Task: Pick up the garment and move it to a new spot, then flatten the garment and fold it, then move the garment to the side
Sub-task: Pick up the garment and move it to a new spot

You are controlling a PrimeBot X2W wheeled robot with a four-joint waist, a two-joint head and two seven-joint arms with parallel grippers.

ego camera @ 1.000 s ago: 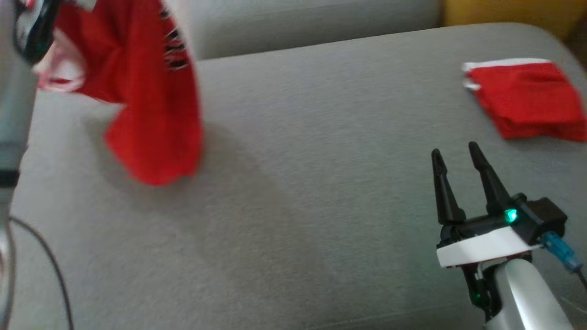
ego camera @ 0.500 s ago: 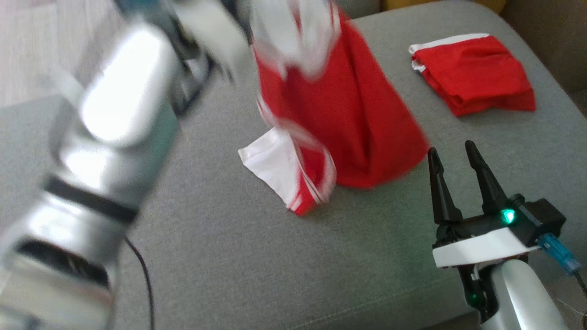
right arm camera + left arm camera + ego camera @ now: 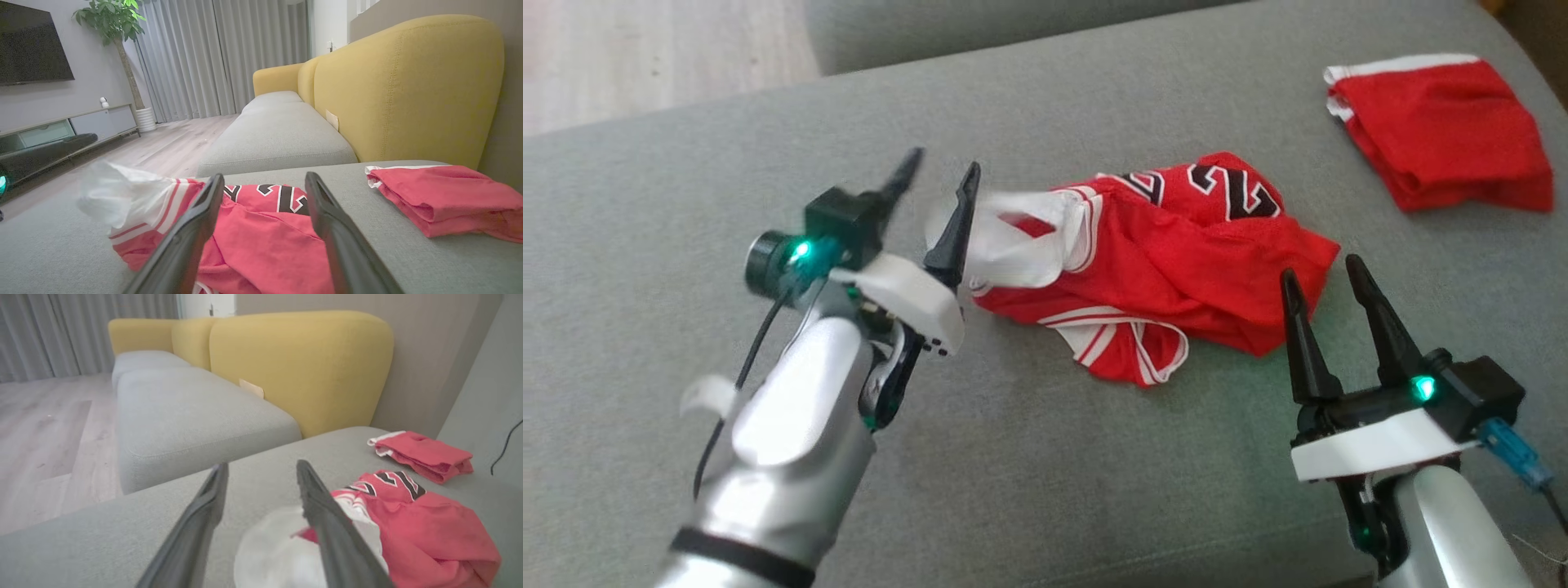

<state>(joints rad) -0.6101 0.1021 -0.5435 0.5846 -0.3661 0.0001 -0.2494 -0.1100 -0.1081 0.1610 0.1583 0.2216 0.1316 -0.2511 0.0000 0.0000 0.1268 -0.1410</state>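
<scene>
A red jersey (image 3: pixel 1176 253) with white trim and a black-and-white number lies crumpled in the middle of the grey sofa cushion (image 3: pixel 1054 474). It also shows in the left wrist view as the jersey (image 3: pixel 425 526) and in the right wrist view as the jersey (image 3: pixel 261 237). My left gripper (image 3: pixel 943 167) (image 3: pixel 262 465) is open at the jersey's left end, where a white flap rests against its right finger. My right gripper (image 3: pixel 1323 271) (image 3: pixel 264 176) stands open just off the jersey's near right edge, holding nothing.
A folded red garment (image 3: pixel 1445 155) (image 3: pixel 425 455) (image 3: pixel 445 198) lies at the cushion's far right corner. A yellow backrest (image 3: pixel 408 81) rises behind it. Another grey seat (image 3: pixel 192 412) lies beyond, with wooden floor (image 3: pixel 645 57) to the far left.
The jersey hung from my raised left gripper and swung to the right. Now it lies in a heap and my left gripper is open beside it. The head camera has shifted.
</scene>
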